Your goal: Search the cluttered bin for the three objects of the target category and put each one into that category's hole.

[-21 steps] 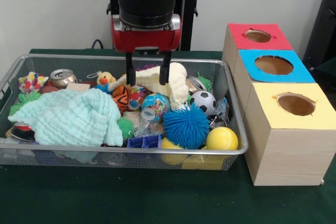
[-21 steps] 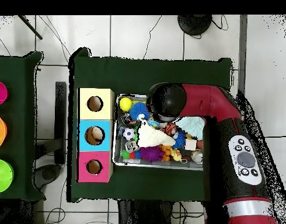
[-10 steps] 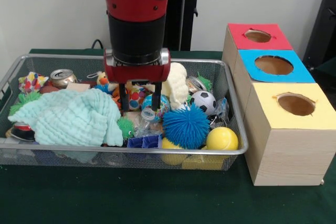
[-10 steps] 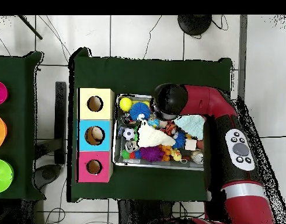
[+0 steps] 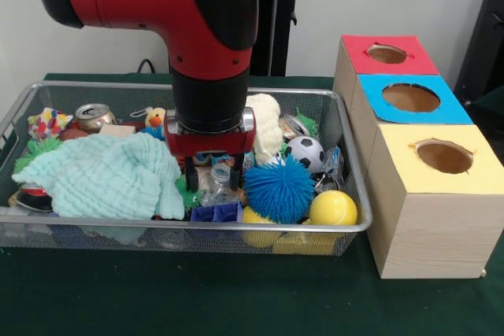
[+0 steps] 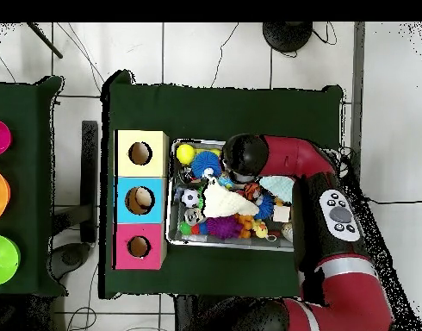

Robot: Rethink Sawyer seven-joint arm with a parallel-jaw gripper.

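gripper [image 5: 213, 182] down in bin [image 5: 47, 230] by blue ball [image 5: 279, 189] | jaws apart (around a clear bottle [image 5: 218, 185]) | grasp unclear

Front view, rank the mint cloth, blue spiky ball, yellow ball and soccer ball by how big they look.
1. mint cloth
2. blue spiky ball
3. yellow ball
4. soccer ball, which sits farther back.

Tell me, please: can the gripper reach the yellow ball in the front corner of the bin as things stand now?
Probably yes. The yellow ball lies on top of the clutter by the bin's front rim, with nothing covering it. The gripper is low in the bin beside the blue spiky ball, so it would have to lift over that first.
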